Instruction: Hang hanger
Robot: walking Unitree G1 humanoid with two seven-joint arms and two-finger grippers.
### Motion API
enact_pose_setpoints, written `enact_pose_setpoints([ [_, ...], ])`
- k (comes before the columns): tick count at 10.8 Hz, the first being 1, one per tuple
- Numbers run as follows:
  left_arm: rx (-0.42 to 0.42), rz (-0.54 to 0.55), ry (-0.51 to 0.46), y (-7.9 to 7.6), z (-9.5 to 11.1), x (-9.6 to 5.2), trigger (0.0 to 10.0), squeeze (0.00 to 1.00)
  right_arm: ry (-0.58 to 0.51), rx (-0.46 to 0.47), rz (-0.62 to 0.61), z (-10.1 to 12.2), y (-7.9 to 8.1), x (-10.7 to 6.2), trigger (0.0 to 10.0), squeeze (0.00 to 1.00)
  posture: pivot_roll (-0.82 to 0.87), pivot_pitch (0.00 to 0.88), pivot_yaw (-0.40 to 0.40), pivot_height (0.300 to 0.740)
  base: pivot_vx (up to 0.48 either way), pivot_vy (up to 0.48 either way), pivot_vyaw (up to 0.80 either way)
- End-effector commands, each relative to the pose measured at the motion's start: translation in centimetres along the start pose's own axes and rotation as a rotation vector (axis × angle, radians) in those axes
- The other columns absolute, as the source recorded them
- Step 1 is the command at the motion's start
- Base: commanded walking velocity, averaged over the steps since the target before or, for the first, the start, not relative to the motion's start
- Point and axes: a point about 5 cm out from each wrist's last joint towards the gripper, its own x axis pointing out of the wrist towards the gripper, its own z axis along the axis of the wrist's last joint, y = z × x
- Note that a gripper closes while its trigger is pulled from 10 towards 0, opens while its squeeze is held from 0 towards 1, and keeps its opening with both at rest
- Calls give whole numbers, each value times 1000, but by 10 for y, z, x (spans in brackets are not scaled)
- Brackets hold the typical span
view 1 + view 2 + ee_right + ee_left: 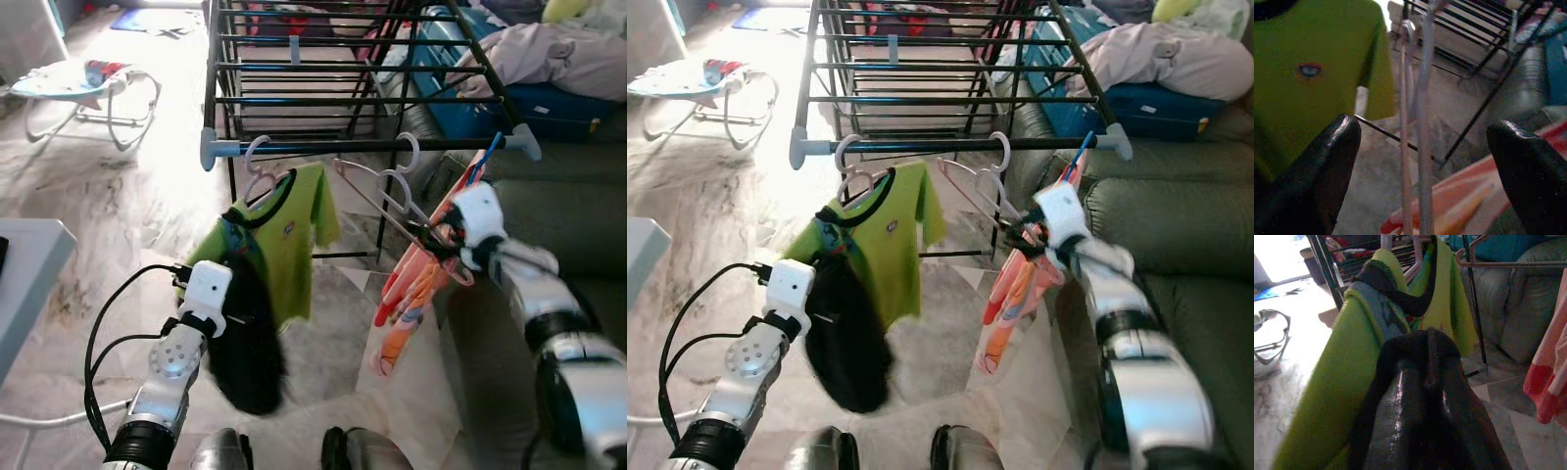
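Beside the rack (372, 147), right hand (1422, 161) spread around 1 hanger (1415, 98).

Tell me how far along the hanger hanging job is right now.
Done: the green shirt's hanger is hooked on the rack's front bar, and one pale hanger beside it looks hooked there too. In hand: the right gripper is open around that hanger, near the orange garment; the left gripper grips a black cloth under the shirt. Left: letting go, and the black cloth is still unhung.
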Motion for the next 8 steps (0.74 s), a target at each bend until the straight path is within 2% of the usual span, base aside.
enact_pose_setpoints([
  [1, 14, 15, -66, 3, 14, 5, 10000, 0, 30, -17, 25, 1, -5, -2, 10000, 0, 42, 82, -67, 740, 0, 0, 0],
  [2, 12, 22, -64, 3, 14, 6, 10000, 0, 81, -15, 52, 4, -8, 0, 4588, 0, 44, 81, -73, 740, 0, 0, 0],
  [3, 3, 24, -65, 1, 14, 6, 10000, 0, 126, -30, 91, 3, -9, -1, 0, 0, 49, 80, -78, 740, 0, 0, 0],
  [4, -4, 17, -64, -3, 13, 5, 10000, 0, 159, -40, 87, 5, -14, -3, 0, 0, 47, 81, -79, 740, 0, 0, 0],
  [8, -3, 19, -59, -3, 12, 5, 10000, 0, 202, -94, 83, 9, -23, -6, 0, 0, 44, 81, -83, 740, 0, 0, 0],
])
